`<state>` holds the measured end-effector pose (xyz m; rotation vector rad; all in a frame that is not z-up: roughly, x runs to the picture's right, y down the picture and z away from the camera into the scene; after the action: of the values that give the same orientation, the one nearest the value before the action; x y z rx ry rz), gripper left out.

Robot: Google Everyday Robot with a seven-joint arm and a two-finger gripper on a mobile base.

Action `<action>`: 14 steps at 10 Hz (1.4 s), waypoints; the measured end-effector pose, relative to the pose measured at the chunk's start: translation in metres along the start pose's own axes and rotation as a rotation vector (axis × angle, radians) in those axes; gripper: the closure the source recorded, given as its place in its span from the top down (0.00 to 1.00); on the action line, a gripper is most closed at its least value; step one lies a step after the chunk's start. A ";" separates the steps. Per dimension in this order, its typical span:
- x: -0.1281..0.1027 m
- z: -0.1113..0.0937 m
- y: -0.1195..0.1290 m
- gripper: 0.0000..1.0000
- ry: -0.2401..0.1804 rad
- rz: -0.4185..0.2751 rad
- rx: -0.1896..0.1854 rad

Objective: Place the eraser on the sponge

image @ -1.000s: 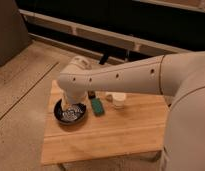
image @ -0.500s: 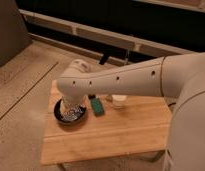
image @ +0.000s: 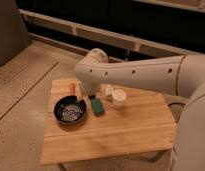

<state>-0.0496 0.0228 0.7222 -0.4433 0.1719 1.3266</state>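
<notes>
The green sponge [image: 98, 106] lies flat on the wooden table [image: 116, 132], between the black pan and the white cup. A small dark block, apparently the eraser [image: 91, 96], shows at the sponge's far end, right under the arm's tip. My gripper [image: 87, 91] hangs there beneath the big white arm, just behind the sponge and right of the pan's handle. The arm's bulk hides most of it, and whether it touches the eraser cannot be told.
A round black pan [image: 70, 110] with an orange handle [image: 72, 88] sits left of the sponge. A white cup [image: 118, 98] stands to its right. My white arm [image: 146, 74] crosses above the table's back half. Floor surrounds the table.
The arm's tip has shifted right, off the pan's rim toward the sponge's far end. More of the pan shows now. Sponge, cup and pan have stayed put.
</notes>
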 end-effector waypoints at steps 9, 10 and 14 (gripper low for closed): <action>-0.044 0.028 -0.056 0.65 -0.055 0.159 -0.090; -0.045 0.029 -0.057 0.65 -0.055 0.167 -0.089; -0.084 0.054 -0.086 0.65 -0.051 0.294 -0.082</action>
<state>0.0057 -0.0458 0.8208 -0.4654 0.1445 1.6370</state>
